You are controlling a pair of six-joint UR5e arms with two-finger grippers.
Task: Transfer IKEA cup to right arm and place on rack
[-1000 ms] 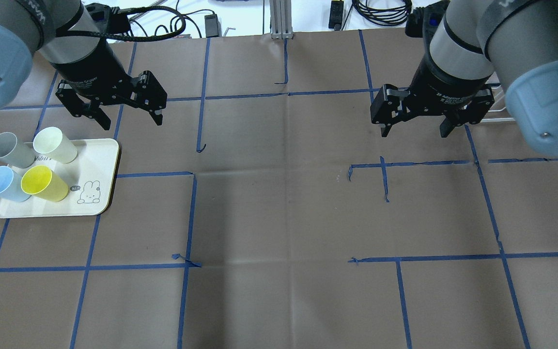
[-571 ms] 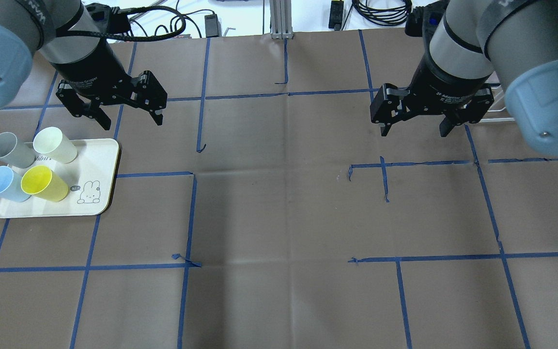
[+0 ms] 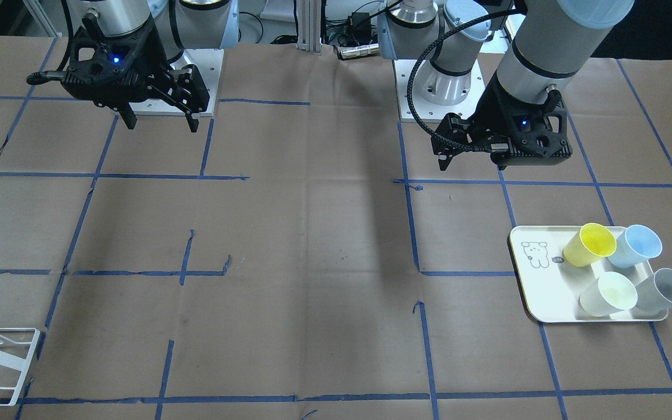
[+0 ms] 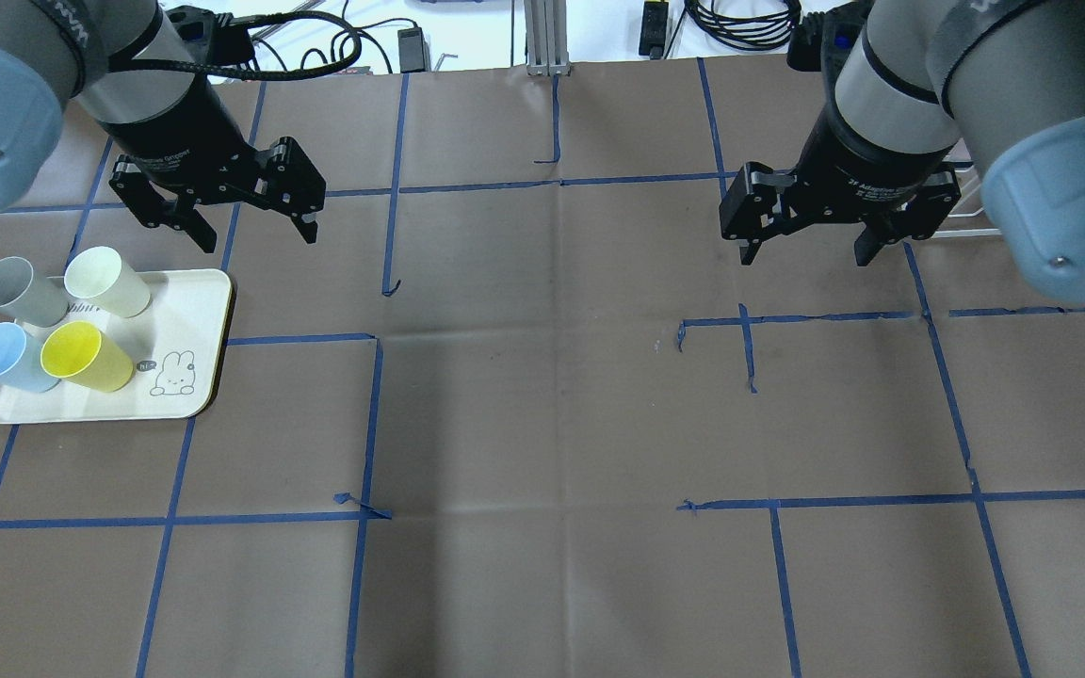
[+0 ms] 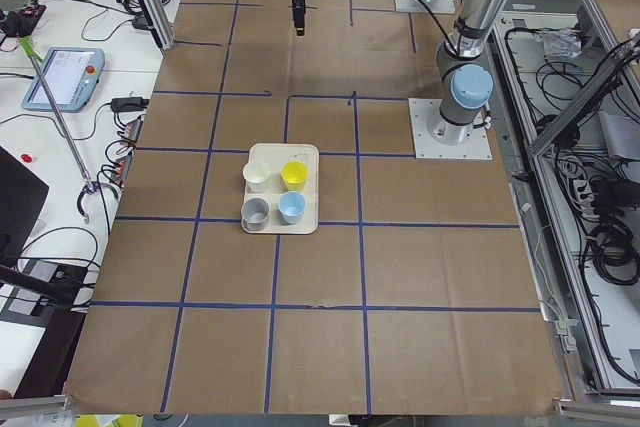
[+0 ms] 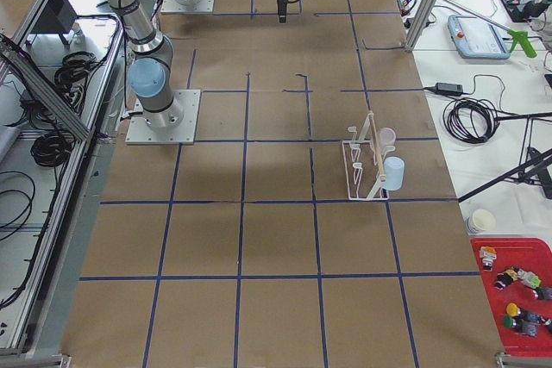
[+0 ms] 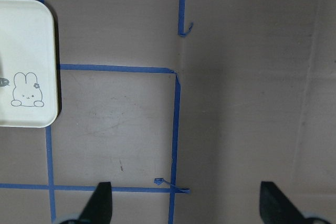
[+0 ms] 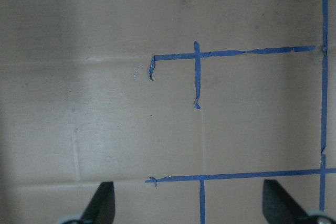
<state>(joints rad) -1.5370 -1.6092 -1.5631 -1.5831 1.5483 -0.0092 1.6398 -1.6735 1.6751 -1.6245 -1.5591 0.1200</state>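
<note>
- Almost nothing has moved over the last second: in the overhead view both arms hang where they were, and the tray and cups lie unchanged.
- The left gripper (image 4: 260, 240) is spread wide with nothing between its fingers. Its wrist view shows only bare paper between the two tips.
- The right gripper (image 4: 806, 256) is equally wide and also carries nothing.
- Four cups stand upright and bunched on the tray (image 4: 196, 311): grey cup (image 4: 15, 292), cream cup (image 4: 107, 282), blue cup (image 4: 1, 358) and yellow cup (image 4: 86, 356). They sit below the left gripper and off to its outer side, well apart from its fingertips. I cannot tell which cup is meant.
- The rack (image 6: 366, 165) stands well apart from the right gripper, out toward the operators' edge. It already carries a pink cup (image 6: 387, 136) and a pale blue cup (image 6: 393, 173).
- Judged from this, the task has not started; the first pick is still to come.
- Risk at the pick: the cups stand so close that wide fingers coming down around one may nudge or tip a neighbour.
- Risk at the handover: a smooth tapered cup may slip, or drop if the left gripper lets go before the right one has closed.
- Risk at the rack: the thin rods are partly taken, so a poorly aimed cup could knock one already hung.
</note>
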